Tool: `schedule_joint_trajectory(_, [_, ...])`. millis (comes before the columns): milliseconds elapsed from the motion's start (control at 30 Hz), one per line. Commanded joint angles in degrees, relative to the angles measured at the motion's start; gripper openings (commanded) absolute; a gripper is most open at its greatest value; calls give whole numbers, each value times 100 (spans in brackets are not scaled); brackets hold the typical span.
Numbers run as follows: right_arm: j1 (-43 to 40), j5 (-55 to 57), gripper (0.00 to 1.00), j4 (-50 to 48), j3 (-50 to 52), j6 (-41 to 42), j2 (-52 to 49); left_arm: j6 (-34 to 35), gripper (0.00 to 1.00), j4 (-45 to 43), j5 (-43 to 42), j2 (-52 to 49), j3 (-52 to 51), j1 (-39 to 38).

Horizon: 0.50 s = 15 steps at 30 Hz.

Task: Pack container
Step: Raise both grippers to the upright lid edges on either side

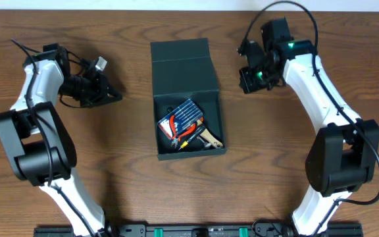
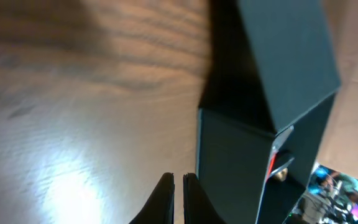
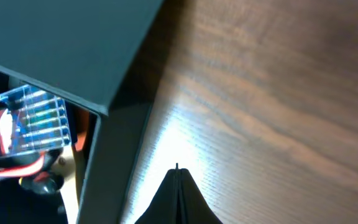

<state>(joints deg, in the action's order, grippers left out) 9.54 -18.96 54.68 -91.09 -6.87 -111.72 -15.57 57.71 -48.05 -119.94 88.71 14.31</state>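
Beside the container (image 1: 189, 153) on the worktop (image 1: 110, 164), the left gripper (image 1: 113, 95) and right gripper (image 1: 246, 81) were seen closed, empty; its raised lid (image 1: 181, 66) was judged best pressed down evenly.

This looks like a robotics lab bench, not a home or a shop. The wood-grain table (image 1: 110, 171) carries two white-and-black arms, the left arm (image 1: 35, 92) and the right arm (image 1: 321, 92), both bolted to a black rail (image 1: 196, 230) with green clips along the near edge. Loose black cables (image 1: 288, 8) loop behind the right pincer (image 3: 177, 171), and a green light (image 1: 289, 46) glows on the wrist there. Between the two pincers the container (image 1: 186, 72) holds hand tools (image 1: 176, 128). Far ahead and right of the left pincer (image 2: 178, 179), a patch of bluish clutter (image 2: 337, 186) shows, too blurred to tell apart.
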Motion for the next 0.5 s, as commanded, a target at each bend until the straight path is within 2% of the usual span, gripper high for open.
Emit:
schedule_joint_trajectory(0, [-229, -483, 1, -170, 264, 166, 2, -286, 6, -142, -581, -129, 11, -7])
schedule_joint_trajectory(167, [-446, -1189, 1, -527, 402, 413, -214, -284, 6, -507, -667, -160, 11, -116])
schedule_joint_trajectory(467, [-426, -2352, 1, -901, 402, 730, -1362, -280, 6, -859, -699, -433, 11, -439])
